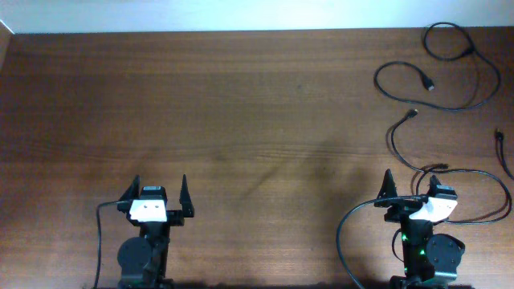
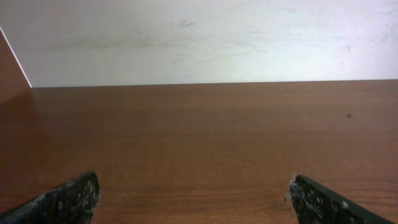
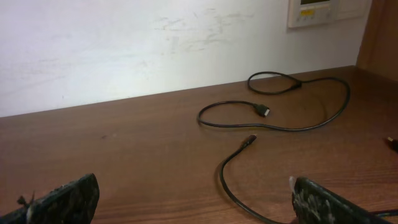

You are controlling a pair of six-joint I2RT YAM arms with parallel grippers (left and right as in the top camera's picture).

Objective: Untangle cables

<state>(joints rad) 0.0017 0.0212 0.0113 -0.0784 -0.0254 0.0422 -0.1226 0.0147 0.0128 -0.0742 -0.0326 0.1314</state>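
Observation:
Three thin black cables lie at the right of the wooden table. One cable [image 1: 450, 72] loops at the far right corner, with a plug end near its middle; it also shows in the right wrist view [image 3: 292, 118]. A second cable [image 1: 401, 136] runs from a small plug toward my right gripper [image 1: 409, 186] and curves around it; in the right wrist view [image 3: 227, 177] it passes between the open fingers on the table. My right gripper [image 3: 193, 199] is open and empty. My left gripper [image 1: 157, 189] is open and empty at the near left, far from the cables; the left wrist view [image 2: 193, 199] shows bare wood.
A short cable end [image 1: 499, 140] lies at the right table edge. The white wall [image 3: 155, 43] stands behind the table's far edge. A dark arm cable [image 1: 100, 233] hangs beside my left arm base.

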